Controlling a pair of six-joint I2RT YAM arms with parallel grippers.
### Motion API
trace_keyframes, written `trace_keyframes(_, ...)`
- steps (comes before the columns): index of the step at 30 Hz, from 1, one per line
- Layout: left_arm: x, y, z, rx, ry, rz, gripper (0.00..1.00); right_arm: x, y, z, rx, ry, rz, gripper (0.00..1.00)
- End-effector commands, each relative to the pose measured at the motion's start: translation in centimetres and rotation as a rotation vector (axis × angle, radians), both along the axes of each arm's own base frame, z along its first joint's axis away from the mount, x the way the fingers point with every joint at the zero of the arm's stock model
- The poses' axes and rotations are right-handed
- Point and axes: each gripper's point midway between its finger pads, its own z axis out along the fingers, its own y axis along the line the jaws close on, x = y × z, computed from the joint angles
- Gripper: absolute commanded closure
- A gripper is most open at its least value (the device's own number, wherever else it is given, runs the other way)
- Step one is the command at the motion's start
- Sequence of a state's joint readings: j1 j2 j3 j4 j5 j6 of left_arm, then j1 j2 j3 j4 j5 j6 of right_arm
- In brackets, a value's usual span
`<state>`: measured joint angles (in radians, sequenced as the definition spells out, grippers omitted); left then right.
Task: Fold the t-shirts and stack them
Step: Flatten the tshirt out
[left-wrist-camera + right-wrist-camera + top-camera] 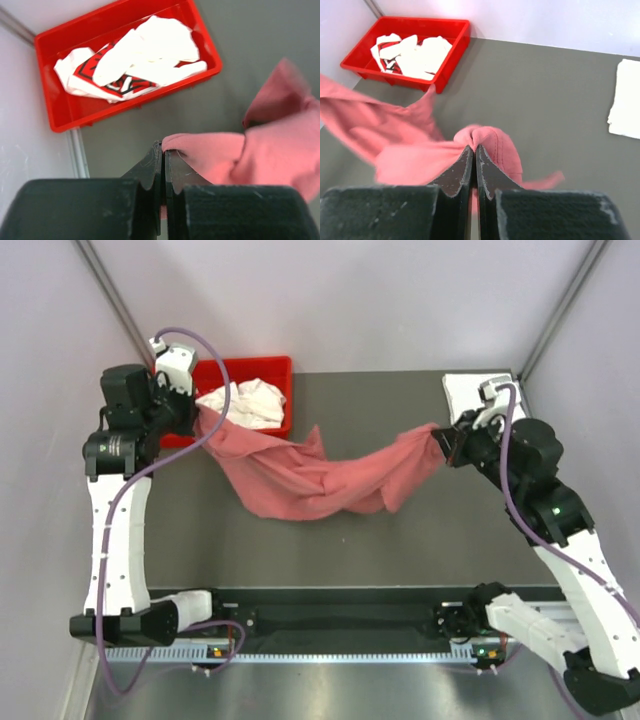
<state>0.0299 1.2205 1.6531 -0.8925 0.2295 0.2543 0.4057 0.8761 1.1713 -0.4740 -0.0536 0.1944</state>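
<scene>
We see the left gripper [163, 146] and right gripper [474, 149] each clamped on the pink shirt [310, 480], which sags between them over the table [400, 550]. The red bin [272, 367] holds crumpled white shirts [248, 402].

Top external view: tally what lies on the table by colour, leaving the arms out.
Pink-red: 1, the pink-red t-shirt
Red: 1, the red bin
White: 2, the white heap in the bin (pieces within cannot be counted) and the folded white cloth at far right
Total: 4
</scene>
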Motion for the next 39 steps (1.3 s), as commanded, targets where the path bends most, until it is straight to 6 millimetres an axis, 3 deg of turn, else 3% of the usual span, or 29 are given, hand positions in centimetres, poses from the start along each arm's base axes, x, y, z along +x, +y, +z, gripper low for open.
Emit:
trace_keyframes(1, 2.4, 2.6, -2.3, 0.032, 0.039, 0.130, 1.00, 0.8, -1.6, -3.2, -0.047, 0.084, -0.068, 1.00)
trace_keyframes(2, 3.9, 3.0, -2.3, 0.032, 0.010, 0.150, 1.00, 1.4, -1.8, -4.1, -0.046, 0.106, -0.072, 1.00)
trace_keyframes(3, 5.5, 3.2, -4.7, 0.033, 0.053, 0.163, 1.00, 2.0, -1.7, -4.9, -0.048, 0.125, -0.065, 1.00)
trace_keyframes(4, 6.6, 3.4, -5.5, 0.025, 0.063, 0.177, 1.00, 2.8, -1.1, -6.3, -0.044, 0.169, -0.035, 1.00)
trace_keyframes(6, 9.3, 3.6, -6.4, 0.013, 0.047, 0.189, 1.00, 4.6, -1.1, -6.9, -0.022, 0.176, -0.036, 1.00)
trace_keyframes(7, 10.9, 3.5, -8.2, 0.007, 0.077, 0.189, 1.00, 5.8, -0.9, -8.1, -0.027, 0.206, -0.038, 1.00)
trace_keyframes(8, 12.4, 3.6, -7.8, 0.002, 0.034, 0.193, 1.00, 6.8, -1.0, -8.0, -0.021, 0.191, -0.045, 1.00)
trace_keyframes(9, 13.7, 3.5, -9.0, 0.004, 0.043, 0.207, 1.00, 7.5, -0.9, -8.4, -0.020, 0.196, -0.048, 1.00)
trace_keyframes(11, 15.6, 4.0, -9.2, 0.023, 0.013, 0.253, 1.00, 9.2, -0.5, -9.7, -0.011, 0.228, -0.048, 1.00)
trace_keyframes(12, 17.2, 4.7, -9.3, 0.053, -0.016, 0.306, 0.94, 9.8, -0.2, -10.1, -0.010, 0.233, -0.041, 1.00)
trace_keyframes(14, 18.5, 4.9, -9.6, 0.062, -0.020, 0.320, 0.80, 11.3, -0.1, -11.5, 0.001, 0.256, -0.051, 1.00)
trace_keyframes(15, 19.2, 4.6, -9.9, 0.064, -0.007, 0.311, 0.61, 11.7, -0.1, -12.1, 0.003, 0.269, -0.056, 1.00)
trace_keyframes(17, 19.0, 4.3, -9.9, 0.068, 0.009, 0.284, 0.56, 12.5, -0.3, -13.4, 0.007, 0.298, -0.068, 1.00)
trace_keyframes(18, 18.0, 1.6, -9.6, 0.071, 0.005, 0.217, 0.53, 12.7, -0.4, -13.6, 0.011, 0.302, -0.074, 1.00)
trace_keyframes(20, 16.3, -0.3, -9.4, 0.126, -0.023, 0.143, 0.45, 13.1, -0.9, -14.5, 0.016, 0.312, -0.098, 1.00)
trace_keyframes(21, 13.8, -2.8, -10.5, 0.155, -0.015, 0.068, 0.39, 13.1, -1.0, -14.8, 0.019, 0.316, -0.106, 1.00)
trace_keyframes(22, 12.5, -4.1, -11.0, 0.189, -0.018, -0.004, 0.34, 13.0, -1.3, -15.2, 0.018, 0.326, -0.116, 1.00)
trace_keyframes(25, 6.0, -8.0, -15.0, 0.216, 0.056, -0.239, 0.36, 12.5, -1.9, -16.1, 0.013, 0.341, -0.135, 1.00)
trace_keyframes(27, 1.6, -7.9, -18.8, 0.243, 0.161, -0.305, 0.38, 12.2, -2.2, -16.4, 0.010, 0.343, -0.141, 1.00)
trace_keyframes(28, 0.3, -7.5, -20.2, 0.271, 0.206, -0.332, 0.38, 11.9, -2.3, -16.3, 0.011, 0.338, -0.143, 1.00)
trace_keyframes(29, -2.1, -6.8, -23.1, 0.303, 0.314, -0.354, 0.40, 11.6, -2.4, -16.9, 0.006, 0.348, -0.146, 1.00)
trace_keyframes(32, -5.4, -5.5, -27.5, 0.400, 0.414, -0.409, 0.38, 10.8, -2.8, -17.3, 0.005, 0.355, -0.153, 1.00)
trace_keyframes(36, -6.3, -4.3, -29.7, 0.492, 0.425, -0.426, 0.36, 10.2, -2.8, -17.3, 0.013, 0.358, -0.153, 1.00)
trace_keyframes(39, -6.7, -4.8, -30.5, 0.477, 0.430, -0.463, 0.35, 9.9, -2.7, -17.3, 0.021, 0.365, -0.148, 1.00)
